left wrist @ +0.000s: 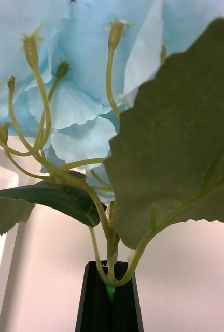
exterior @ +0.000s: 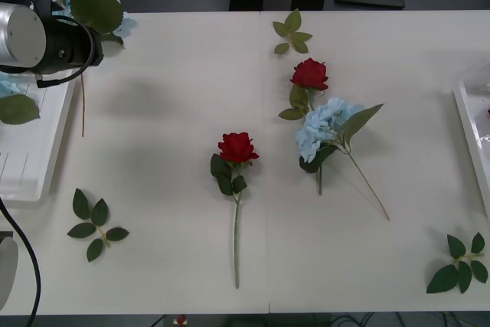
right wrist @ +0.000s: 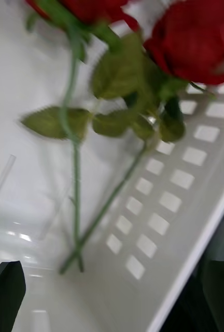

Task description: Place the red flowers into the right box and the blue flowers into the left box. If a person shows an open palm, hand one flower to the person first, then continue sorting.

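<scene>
Left end effector (left wrist: 110, 295) clamped on blue flower (left wrist: 81, 78) stem; right end effector (right wrist: 112, 295) apart above red flowers (right wrist: 195, 41).

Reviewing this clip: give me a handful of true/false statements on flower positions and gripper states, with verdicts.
1. The left gripper is shut on a blue flower. True.
2. Three red flowers lie on the table. False: two, one mid-table, another farther back.
3. The right box holds two red flowers. True.
4. The right gripper is clamped on a stem. False: it is open, holding nothing.
5. A blue flower lies beside the farther rose. True.
</scene>
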You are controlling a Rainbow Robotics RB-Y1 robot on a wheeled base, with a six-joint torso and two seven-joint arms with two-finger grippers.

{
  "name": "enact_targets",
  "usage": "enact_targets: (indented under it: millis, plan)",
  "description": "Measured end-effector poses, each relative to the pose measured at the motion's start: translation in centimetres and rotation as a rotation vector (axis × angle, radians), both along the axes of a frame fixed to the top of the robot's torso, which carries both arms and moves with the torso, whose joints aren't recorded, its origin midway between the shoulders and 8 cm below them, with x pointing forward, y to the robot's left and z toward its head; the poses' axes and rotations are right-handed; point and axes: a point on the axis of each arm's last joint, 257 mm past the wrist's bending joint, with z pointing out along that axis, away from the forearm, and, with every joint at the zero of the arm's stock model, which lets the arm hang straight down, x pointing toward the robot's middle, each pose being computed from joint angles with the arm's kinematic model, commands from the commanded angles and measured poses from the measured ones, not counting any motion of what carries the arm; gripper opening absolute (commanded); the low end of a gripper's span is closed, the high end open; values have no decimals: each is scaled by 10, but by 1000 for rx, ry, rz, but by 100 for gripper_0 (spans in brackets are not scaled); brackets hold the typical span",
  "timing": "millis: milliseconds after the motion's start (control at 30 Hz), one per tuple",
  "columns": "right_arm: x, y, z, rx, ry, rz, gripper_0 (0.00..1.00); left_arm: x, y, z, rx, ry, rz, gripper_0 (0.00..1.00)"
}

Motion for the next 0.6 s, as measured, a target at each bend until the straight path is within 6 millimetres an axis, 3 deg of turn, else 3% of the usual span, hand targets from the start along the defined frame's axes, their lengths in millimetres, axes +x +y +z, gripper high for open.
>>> enact_targets:
  millis: [133, 400, 600]
  plan:
    - [7, 47, 7, 108, 21, 65, 100, 0, 0, 0, 1, 0, -1, 0]
    - [21, 127, 45, 238, 39, 144, 100, 0, -1, 0, 0, 1, -1, 0]
    - [13, 187, 64, 296, 65, 150, 100, 0, -1, 0, -2, 1, -3, 0]
